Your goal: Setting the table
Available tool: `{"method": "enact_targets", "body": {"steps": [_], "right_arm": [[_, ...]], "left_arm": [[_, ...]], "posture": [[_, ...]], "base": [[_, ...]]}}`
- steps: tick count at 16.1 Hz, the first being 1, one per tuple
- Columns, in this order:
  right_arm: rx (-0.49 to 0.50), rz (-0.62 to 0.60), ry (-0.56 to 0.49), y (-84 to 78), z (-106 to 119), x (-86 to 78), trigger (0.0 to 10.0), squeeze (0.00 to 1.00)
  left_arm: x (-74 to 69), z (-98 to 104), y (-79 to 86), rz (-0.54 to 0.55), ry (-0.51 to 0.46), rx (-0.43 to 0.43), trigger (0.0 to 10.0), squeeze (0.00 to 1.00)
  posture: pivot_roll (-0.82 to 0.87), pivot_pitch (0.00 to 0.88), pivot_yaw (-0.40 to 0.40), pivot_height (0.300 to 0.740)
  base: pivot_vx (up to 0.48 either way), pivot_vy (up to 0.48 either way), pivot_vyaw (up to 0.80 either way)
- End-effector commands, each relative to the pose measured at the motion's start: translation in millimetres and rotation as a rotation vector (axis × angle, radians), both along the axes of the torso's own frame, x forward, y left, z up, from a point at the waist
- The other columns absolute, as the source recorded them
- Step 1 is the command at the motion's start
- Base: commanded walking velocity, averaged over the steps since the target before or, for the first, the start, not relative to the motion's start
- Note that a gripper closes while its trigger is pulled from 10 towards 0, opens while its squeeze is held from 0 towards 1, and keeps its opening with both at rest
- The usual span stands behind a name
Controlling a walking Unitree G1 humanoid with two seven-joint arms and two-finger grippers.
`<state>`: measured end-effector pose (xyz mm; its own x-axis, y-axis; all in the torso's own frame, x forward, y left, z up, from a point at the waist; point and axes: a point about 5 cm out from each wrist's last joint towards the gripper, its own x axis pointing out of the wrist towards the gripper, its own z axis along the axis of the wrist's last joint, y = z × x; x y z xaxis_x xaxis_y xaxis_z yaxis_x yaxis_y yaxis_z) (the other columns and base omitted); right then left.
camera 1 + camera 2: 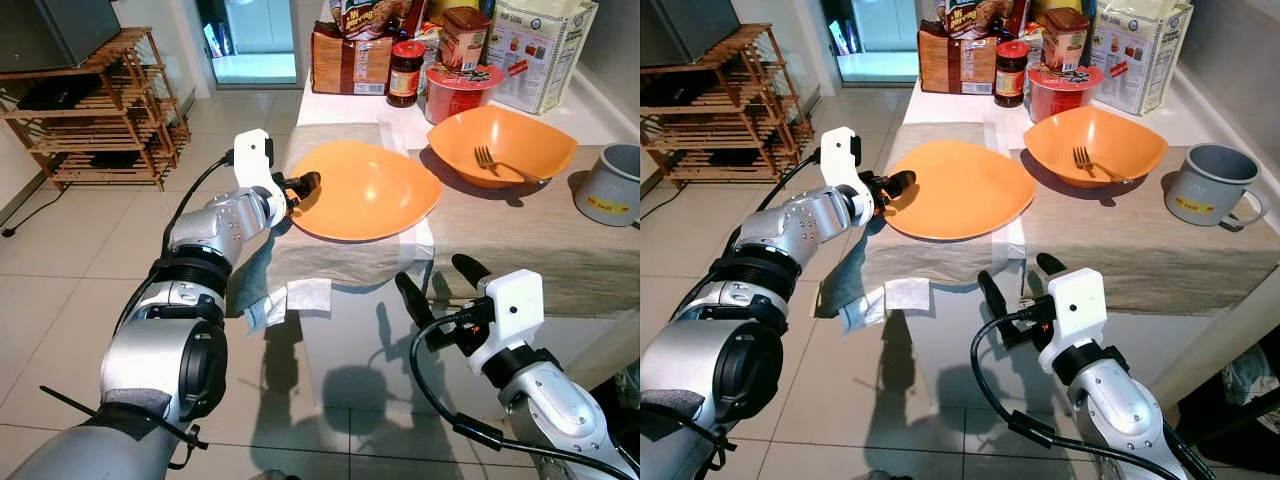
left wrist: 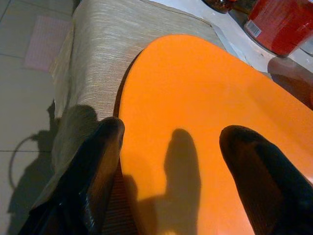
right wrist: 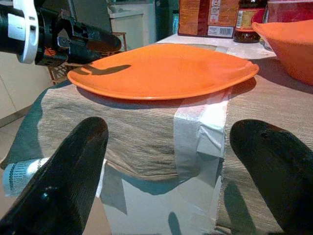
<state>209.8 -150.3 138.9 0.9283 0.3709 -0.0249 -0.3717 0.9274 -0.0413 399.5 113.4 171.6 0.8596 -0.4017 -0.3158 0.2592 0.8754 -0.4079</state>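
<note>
Centre of the head view: the orange plate [image 1: 368, 190] lies on the beige runner [image 1: 520, 235]. The left gripper [image 1: 303, 188] is at the plate's left rim, fingers parted and clasping nothing, one finger [image 2: 93, 171] off the edge, the other over the plate. Lower right, the right gripper [image 1: 440, 283] hangs spread before the table edge. Upper right, an orange bowl [image 1: 503, 146] holds a fork [image 1: 492, 161].

My left gripper [image 1: 303, 187] is extended forward, arm outstretched, jaws parted. My right gripper [image 1: 437, 283] is held lower, arm bent, jaws spread wide.
</note>
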Motion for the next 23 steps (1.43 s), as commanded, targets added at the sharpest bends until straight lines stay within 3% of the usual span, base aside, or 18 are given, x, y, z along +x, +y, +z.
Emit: {"method": "enact_targets", "body": {"steps": [1, 5, 6, 8, 12, 18, 21, 23], "right_arm": [[0.005, 0.001, 0.003, 0.7, 0.2, 1.0, 10.0, 0.00], [0.005, 0.001, 0.007, 0.8, -1.5, -0.8, 10.0, 0.00], [0.005, 0.001, 0.008, 0.9, -2.1, -1.3, 10.0, 0.00], [0.005, 0.001, 0.011, 0.9, -3.0, -2.4, 10.0, 0.00], [0.004, 0.000, 0.014, 1.0, -3.8, -3.3, 10.0, 0.00], [0.000, 0.001, 0.019, 0.7, -4.5, -3.2, 10.0, 0.00], [-0.001, 0.002, 0.020, 0.9, -4.4, -2.9, 10.0, 0.00], [-0.001, 0.002, 0.020, 1.0, -4.4, -2.6, 10.0, 0.00]], "left_arm": [[-2.1, -3.8, -6.2, -0.029, 0.045, -0.027, 10.0, 0.00], [-1.1, -2.9, -1.8, -0.015, 0.025, 0.015, 10.0, 0.00], [0.5, -2.2, 4.4, -0.003, -0.023, 0.133, 10.0, 0.00], [0.8, -1.3, 4.1, -0.007, -0.063, 0.197, 10.0, 0.00], [0.2, -2.3, 1.0, -0.012, -0.049, 0.163, 10.0, 0.00], [-2.4, -2.4, -11.9, -0.040, 0.048, -0.035, 10.0, 0.00], [-2.2, -1.5, -11.9, -0.041, 0.044, -0.027, 10.0, 0.00], [-1.7, -0.5, -11.6, -0.048, 0.011, 0.044, 10.0, 0.00]], "posture": [[-0.24, 0.000, 0.104, 0.735], [-0.24, 0.000, 0.104, 0.735], [-0.24, 0.000, 0.104, 0.735], [-0.24, 0.000, 0.103, 0.735], [-0.24, 0.000, 0.104, 0.735], [-0.24, 0.003, 0.103, 0.735], [-0.24, 0.003, 0.103, 0.735], [-0.24, 0.004, 0.102, 0.735]], "base": [[0.000, 0.000, 0.00], [0.000, 0.000, 0.00], [0.000, 0.000, 0.00], [0.000, 0.000, 0.00], [0.000, 0.000, 0.00], [0.000, 0.000, 0.00], [0.000, 0.000, 0.00], [0.000, 0.000, 0.00]]}}
